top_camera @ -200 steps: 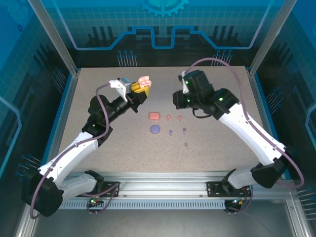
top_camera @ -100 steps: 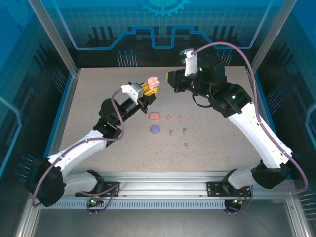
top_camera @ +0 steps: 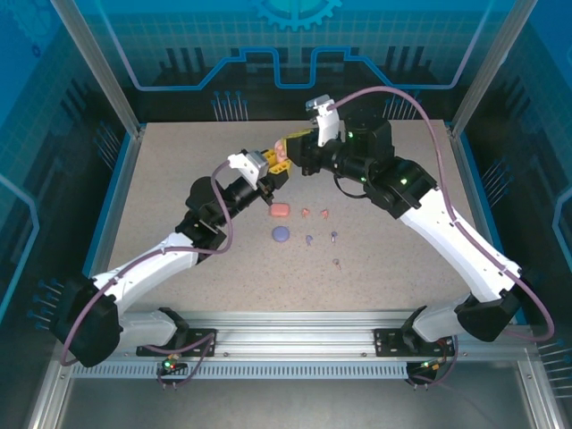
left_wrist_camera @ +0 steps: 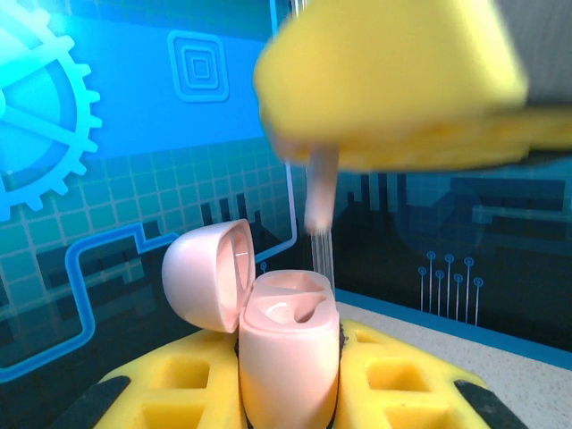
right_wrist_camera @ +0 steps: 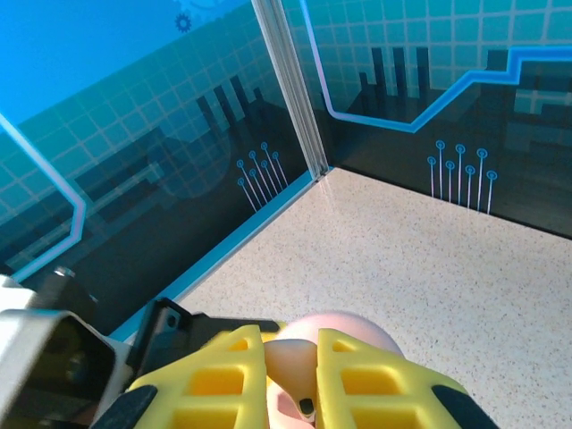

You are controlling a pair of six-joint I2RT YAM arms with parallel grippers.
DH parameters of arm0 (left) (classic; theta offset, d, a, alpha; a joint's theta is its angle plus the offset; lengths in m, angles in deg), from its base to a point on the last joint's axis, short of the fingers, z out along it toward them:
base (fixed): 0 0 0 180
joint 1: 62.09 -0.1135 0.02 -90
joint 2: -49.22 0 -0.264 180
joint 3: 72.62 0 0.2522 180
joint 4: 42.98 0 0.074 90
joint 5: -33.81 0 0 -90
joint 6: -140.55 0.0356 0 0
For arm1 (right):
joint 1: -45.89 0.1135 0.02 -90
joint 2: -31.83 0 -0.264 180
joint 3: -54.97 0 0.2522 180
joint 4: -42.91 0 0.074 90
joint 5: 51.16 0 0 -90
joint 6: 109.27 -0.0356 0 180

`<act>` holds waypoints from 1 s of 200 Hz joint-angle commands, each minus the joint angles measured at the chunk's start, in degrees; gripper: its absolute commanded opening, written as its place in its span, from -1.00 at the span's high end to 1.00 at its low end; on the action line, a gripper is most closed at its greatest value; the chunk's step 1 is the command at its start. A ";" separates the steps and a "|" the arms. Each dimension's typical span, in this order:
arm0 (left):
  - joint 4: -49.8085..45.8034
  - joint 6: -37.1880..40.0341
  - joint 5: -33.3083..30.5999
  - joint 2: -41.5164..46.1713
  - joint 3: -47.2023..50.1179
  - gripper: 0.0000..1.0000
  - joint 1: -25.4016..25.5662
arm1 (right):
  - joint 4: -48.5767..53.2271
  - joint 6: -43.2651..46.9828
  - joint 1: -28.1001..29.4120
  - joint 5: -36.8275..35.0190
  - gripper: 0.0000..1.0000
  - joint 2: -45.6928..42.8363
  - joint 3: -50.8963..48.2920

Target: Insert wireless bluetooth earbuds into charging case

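Note:
My left gripper (top_camera: 273,168) is shut on the pale pink charging case (left_wrist_camera: 288,357), which it holds upright in the air at the back middle of the table. The case's lid (left_wrist_camera: 207,275) stands open to the left and the wells show. Directly above it, my right gripper (top_camera: 293,147) is shut on a pale pink earbud (right_wrist_camera: 293,359). The earbud's stem (left_wrist_camera: 320,192) points down over the open case without touching it. In the right wrist view the case's rounded lid (right_wrist_camera: 362,329) shows behind the yellow fingers (right_wrist_camera: 223,380).
On the speckled table (top_camera: 179,206) lie a coral-red case (top_camera: 280,209) and a purple case (top_camera: 280,233). Beside them are two coral-red buds (top_camera: 307,213), two purple buds (top_camera: 309,239) and a pale pink bud (top_camera: 337,262).
My left gripper carried the open case to the right. My right gripper swung left with the earbud and now hangs right over the case.

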 commanded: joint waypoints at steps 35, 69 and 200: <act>2.56 1.04 -0.76 0.52 -2.26 1.00 0.62 | -3.22 0.37 0.70 0.24 0.73 -2.65 -2.39; 2.36 0.90 -0.67 0.58 -2.72 1.00 0.70 | -2.38 0.55 0.58 -0.19 0.74 -2.87 -2.85; 0.93 2.14 -0.74 1.81 -2.79 1.00 1.50 | -1.55 0.72 -0.28 0.82 0.78 -0.65 -2.98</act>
